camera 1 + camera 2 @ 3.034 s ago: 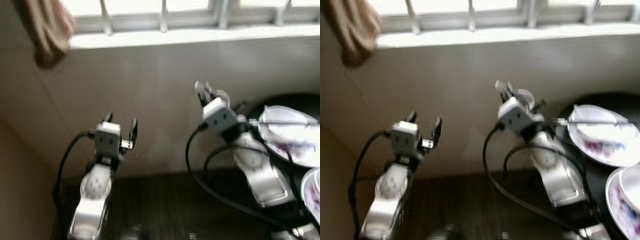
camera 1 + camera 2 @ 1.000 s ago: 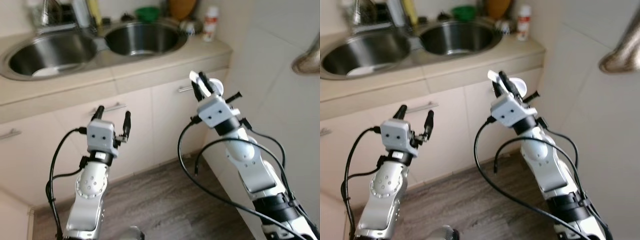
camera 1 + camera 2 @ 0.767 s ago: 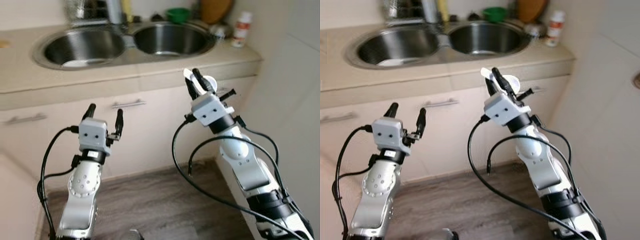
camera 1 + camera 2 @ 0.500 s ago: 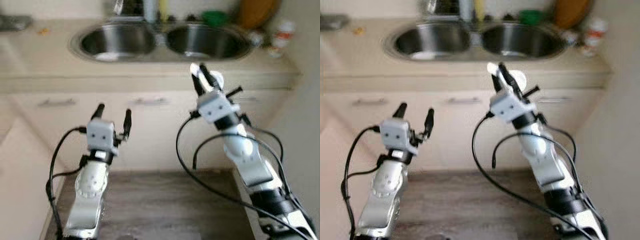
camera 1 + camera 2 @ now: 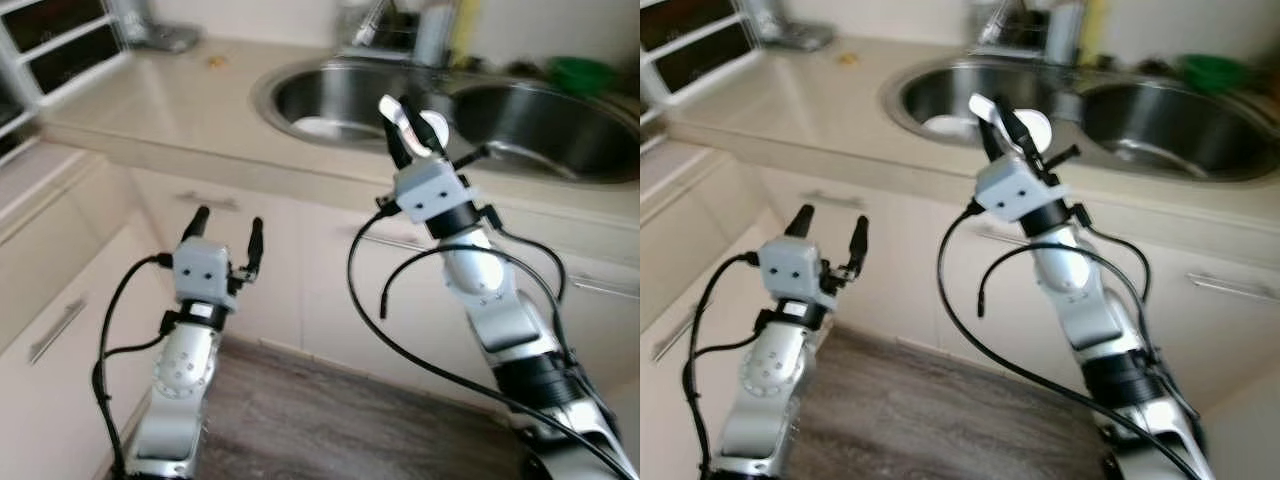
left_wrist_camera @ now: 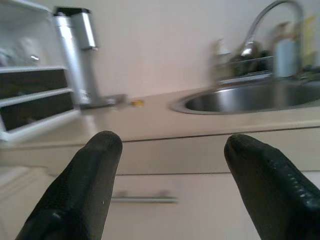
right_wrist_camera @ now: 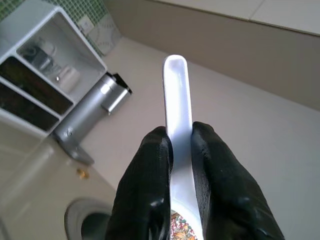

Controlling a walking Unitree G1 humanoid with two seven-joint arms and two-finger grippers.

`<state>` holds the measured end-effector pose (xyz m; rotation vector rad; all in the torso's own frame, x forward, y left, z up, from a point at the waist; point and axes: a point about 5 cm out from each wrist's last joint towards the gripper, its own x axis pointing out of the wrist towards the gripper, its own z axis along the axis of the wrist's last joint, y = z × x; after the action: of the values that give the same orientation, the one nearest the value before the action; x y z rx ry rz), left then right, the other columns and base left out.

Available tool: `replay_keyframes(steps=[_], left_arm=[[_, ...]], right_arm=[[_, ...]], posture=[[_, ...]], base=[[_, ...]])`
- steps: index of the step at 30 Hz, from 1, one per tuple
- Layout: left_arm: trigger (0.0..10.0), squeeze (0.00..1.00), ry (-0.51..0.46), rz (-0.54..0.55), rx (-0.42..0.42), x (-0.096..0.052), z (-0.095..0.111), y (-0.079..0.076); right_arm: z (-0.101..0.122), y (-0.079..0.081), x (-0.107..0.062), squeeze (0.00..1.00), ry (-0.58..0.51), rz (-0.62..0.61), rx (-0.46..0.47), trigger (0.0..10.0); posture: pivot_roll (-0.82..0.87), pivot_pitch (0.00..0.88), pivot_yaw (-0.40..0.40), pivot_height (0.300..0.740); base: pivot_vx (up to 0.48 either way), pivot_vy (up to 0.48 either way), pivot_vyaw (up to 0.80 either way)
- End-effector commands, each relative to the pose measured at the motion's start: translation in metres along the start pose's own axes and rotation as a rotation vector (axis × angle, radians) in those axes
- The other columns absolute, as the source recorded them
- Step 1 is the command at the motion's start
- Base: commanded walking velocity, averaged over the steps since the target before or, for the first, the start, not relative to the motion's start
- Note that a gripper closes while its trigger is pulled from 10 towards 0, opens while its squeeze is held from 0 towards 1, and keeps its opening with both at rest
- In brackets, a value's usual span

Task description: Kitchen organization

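Camera view has swung left since the previous frame: the double sink [image 5: 330, 95] now sits right of centre on the counter [image 5: 150, 110]. Right gripper [image 7: 181, 142] still clamps a white ceramic spoon [image 7: 176, 95], raised before the sink. Left gripper [image 5: 226, 222] spread, empty. No legible writing.

a white ceramic spoon [image 7: 178, 135] stands upright, clamped between the two black fingers [image 7: 145, 190] of the right tool [image 5: 402, 128]; its long glossy handle juts up past the fingertips; coloured floral print shows low on it; it is raised before the worktop's [image 5: 190, 110] sink [image 5: 330, 95]
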<state>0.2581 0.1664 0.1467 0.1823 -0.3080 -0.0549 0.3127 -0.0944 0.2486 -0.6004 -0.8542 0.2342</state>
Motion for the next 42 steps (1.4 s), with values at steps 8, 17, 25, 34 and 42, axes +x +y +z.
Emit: replay_keyframes(steps=[8, 17, 25, 34, 42], left_arm=[[10.0, 0.0, -0.016, -0.013, -0.014, 0.001, 0.004, -0.006], [10.0, 0.0, -0.013, -0.016, -0.015, 0.001, 0.004, -0.006], [10.0, 0.0, -0.015, -0.02, -0.014, 0.002, 0.004, -0.005], [10.0, 0.0, -0.016, -0.02, -0.013, 0.002, 0.005, -0.006], [10.0, 0.0, -0.026, -0.019, -0.006, 0.003, 0.007, -0.006]], right_arm=[[-0.016, -0.019, 0.01, 0.0, 0.085, -0.107, 0.027, 0.0], [-0.021, -0.026, 0.01, 0.0, 0.108, -0.154, 0.039, 0.0], [-0.023, -0.031, 0.01, 0.0, 0.107, -0.175, 0.007, 0.0], [-0.027, -0.021, 0.01, 0.0, 0.139, -0.126, 0.064, 0.0], [-0.041, -0.009, 0.011, 0.0, 0.241, -0.1, 0.181, 2.4]], posture=[[0.03, 0.02, -0.037, 0.74], [0.03, 0.025, -0.034, 0.74], [0.03, 0.024, -0.033, 0.74], [0.03, 0.025, -0.033, 0.74], [0.04, 0.026, -0.035, 0.74]], base=[[0.304, 0.0, 0.0], [0.289, 0.0, -0.8], [0.258, 0.0, -0.8], [0.168, 0.0, -0.18], [0.0, 0.0, 0.0]])
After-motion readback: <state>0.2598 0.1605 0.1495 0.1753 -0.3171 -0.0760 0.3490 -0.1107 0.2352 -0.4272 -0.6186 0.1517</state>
